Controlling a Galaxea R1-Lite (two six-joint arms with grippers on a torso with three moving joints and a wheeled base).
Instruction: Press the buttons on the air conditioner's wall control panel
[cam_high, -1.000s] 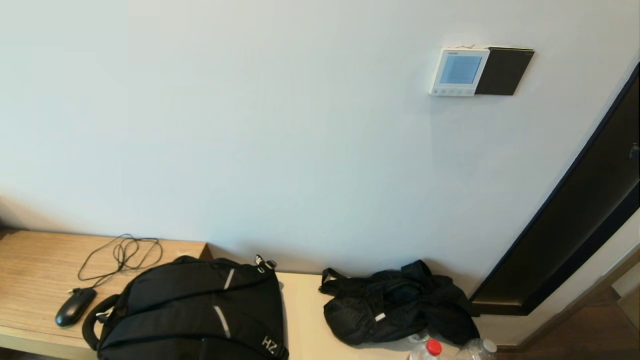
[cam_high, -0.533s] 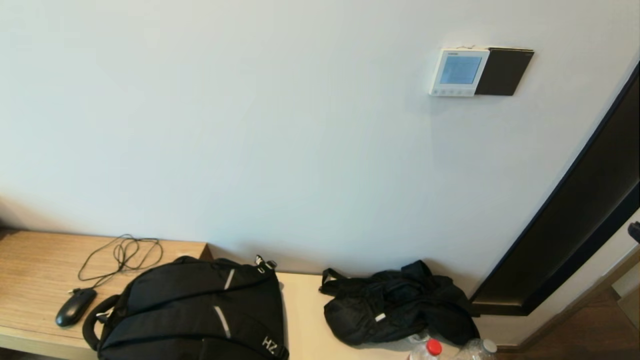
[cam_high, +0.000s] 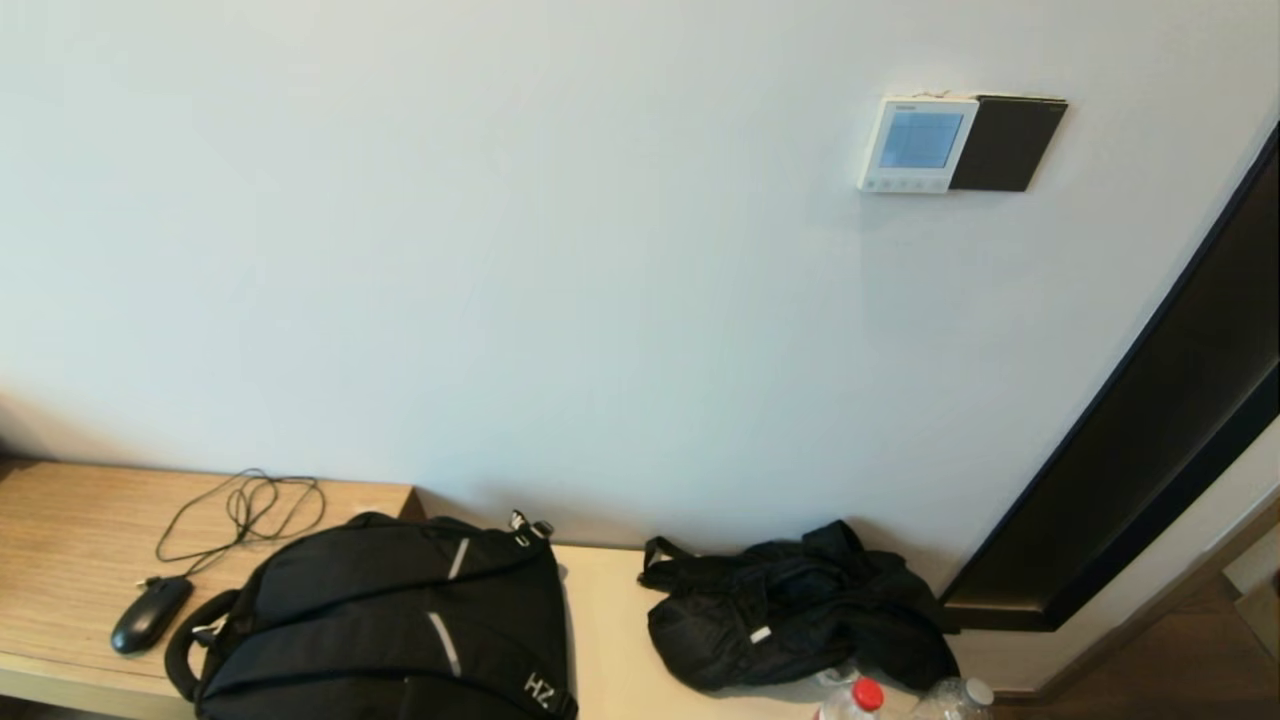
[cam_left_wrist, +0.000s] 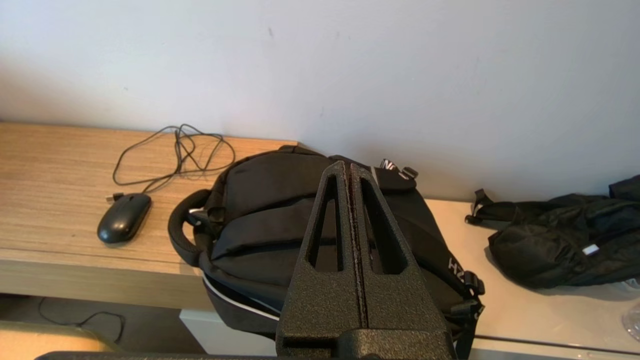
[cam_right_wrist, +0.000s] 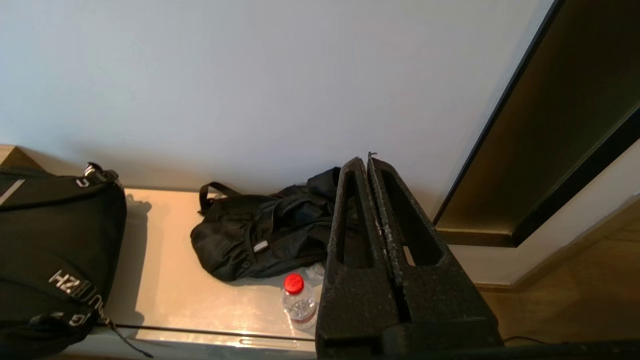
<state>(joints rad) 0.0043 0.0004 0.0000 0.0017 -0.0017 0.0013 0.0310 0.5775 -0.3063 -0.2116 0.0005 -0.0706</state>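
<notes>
Panel (cam_high: 918, 143) on wall, screen lit; buttons (cam_high: 903, 183) barely discernible. Left claw (cam_left_wrist: 350, 167) clenched above backpack (cam_left_wrist: 280, 220). Right claw (cam_right_wrist: 367, 161) clenched, empty.

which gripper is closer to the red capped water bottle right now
Right. The right gripper hangs just above and beside the red-capped bottle; the left gripper is over the backpack.

You have one white square wall control panel (cam_high: 918, 143), one dark square plate (cam_high: 1007, 143), two black fabric bags (cam_high: 390, 620) (cam_high: 795, 605), one black corded mouse (cam_high: 150, 613), two clear plastic bottles (cam_high: 855, 700) (cam_high: 950, 698), two black grippers (cam_left_wrist: 350, 167) (cam_right_wrist: 367, 161).
</notes>
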